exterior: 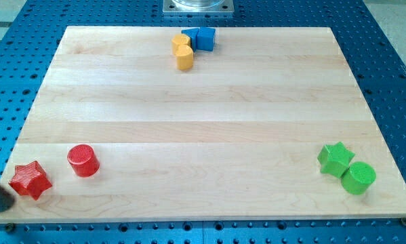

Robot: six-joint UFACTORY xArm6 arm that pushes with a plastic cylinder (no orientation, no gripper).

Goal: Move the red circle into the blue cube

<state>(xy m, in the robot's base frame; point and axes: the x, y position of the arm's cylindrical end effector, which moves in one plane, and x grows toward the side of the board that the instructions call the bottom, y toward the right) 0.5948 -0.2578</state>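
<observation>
Red circle (83, 160) is sitting near the view's bottom-left corner of the wooden board (203, 122), with a red star (30, 180) lying just to its lower left, apart from it. My tip (10, 202) is moving just left of and below the red star, touching nothing I can make out and holding nothing. Far from the red circle, the blue cube (203, 38) is standing at the view's top edge against a blue triangle (183, 52), while a green star (335, 158) and green cylinder (358, 177) are sitting together at the bottom right.
</observation>
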